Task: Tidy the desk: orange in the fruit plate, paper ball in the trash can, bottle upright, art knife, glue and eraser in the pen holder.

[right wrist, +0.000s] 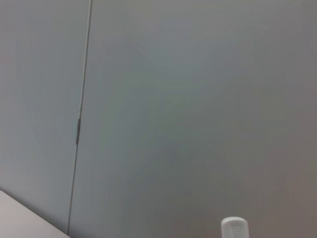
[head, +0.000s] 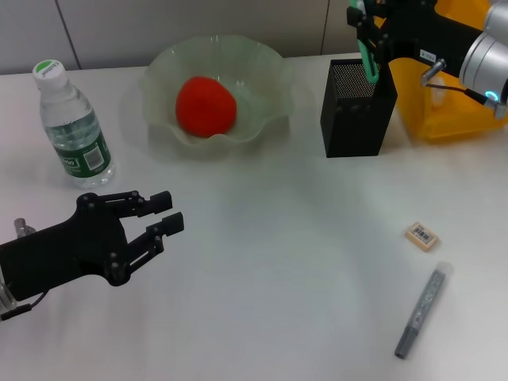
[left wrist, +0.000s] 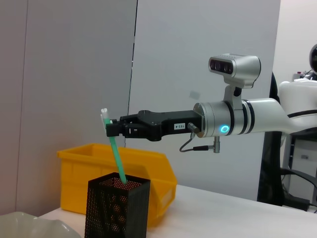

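Note:
My right gripper [head: 367, 32] is shut on the green art knife [head: 371, 65], which hangs tilted with its lower end inside the black mesh pen holder [head: 355, 111]. The left wrist view shows the same from the side: right gripper [left wrist: 111, 128], art knife [left wrist: 115, 153], pen holder [left wrist: 117, 208]. The orange [head: 205, 105] lies in the pale-green fruit plate [head: 266, 63]. The bottle [head: 73, 123] stands upright at the far left. The beige eraser [head: 422, 236] and the grey pen-shaped glue [head: 421, 311] lie on the table at the right. My left gripper [head: 167, 212] hovers open at the front left. The paper ball is out of view.
The yellow trash can [head: 444, 111] stands right behind the pen holder, under my right arm, and shows again as the trash can [left wrist: 89, 168] in the left wrist view. The right wrist view shows only a grey wall, a corner of the white table and a small white tip [right wrist: 234, 229].

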### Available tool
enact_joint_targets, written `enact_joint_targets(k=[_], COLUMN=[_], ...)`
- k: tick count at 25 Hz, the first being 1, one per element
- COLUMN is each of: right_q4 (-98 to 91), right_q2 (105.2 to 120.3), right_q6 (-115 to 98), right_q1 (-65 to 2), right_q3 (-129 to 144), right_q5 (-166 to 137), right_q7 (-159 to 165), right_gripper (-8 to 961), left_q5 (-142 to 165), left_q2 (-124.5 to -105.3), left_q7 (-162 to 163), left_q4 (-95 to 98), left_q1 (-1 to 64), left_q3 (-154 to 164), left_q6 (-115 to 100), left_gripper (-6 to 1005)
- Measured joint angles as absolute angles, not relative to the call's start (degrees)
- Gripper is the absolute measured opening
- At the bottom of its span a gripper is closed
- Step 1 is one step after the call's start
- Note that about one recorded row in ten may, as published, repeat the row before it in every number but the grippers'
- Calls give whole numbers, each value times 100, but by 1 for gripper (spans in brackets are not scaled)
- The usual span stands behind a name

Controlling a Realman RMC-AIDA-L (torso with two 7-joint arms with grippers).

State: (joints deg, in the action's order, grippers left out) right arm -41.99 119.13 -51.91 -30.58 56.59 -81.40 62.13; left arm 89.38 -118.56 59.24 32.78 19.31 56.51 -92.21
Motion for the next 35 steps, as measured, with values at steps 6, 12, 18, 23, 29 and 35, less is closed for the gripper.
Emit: enact_joint_targets(k=[6, 12, 18, 23, 29, 35], right_q4=[-4178, -4167, -4164, -4143, -4054, -4105], right_q2=[11925, 11928, 11926, 11922, 11905, 11903], right_q6=[-5189, -5192, -5194, -5198, -5193, -5177], right_q1=[-3065, -3026, -2967, -2936, -2959, -2941], right_q3=[5660, 5660, 5663, 5703, 5713, 5705], right_q5=[-8124, -8004, -7991, -7989, -8029, -8039], right_q7=[6127, 6039, 5987, 5986, 6026, 6068], right_gripper=[203, 203, 204, 205, 206, 380], left_q5=[8938, 8939, 8938, 8938, 8939, 8939], left_q2=[-11856, -11856, -11856, -11856, -11856, -11856], left_q7=[5923, 5924, 5924, 5924, 5924, 5924], left_q4=[3262, 3260, 3260, 3260, 3245, 3208], left_q1=[1908, 1891, 1889, 1889, 1889, 1878], left_q3=[5640, 5625, 5611, 5619, 5622, 5615], left_q6=[-9221, -9211, -9214, -9218, -9220, -9220], left_gripper=[301, 301, 301, 301, 301, 301])
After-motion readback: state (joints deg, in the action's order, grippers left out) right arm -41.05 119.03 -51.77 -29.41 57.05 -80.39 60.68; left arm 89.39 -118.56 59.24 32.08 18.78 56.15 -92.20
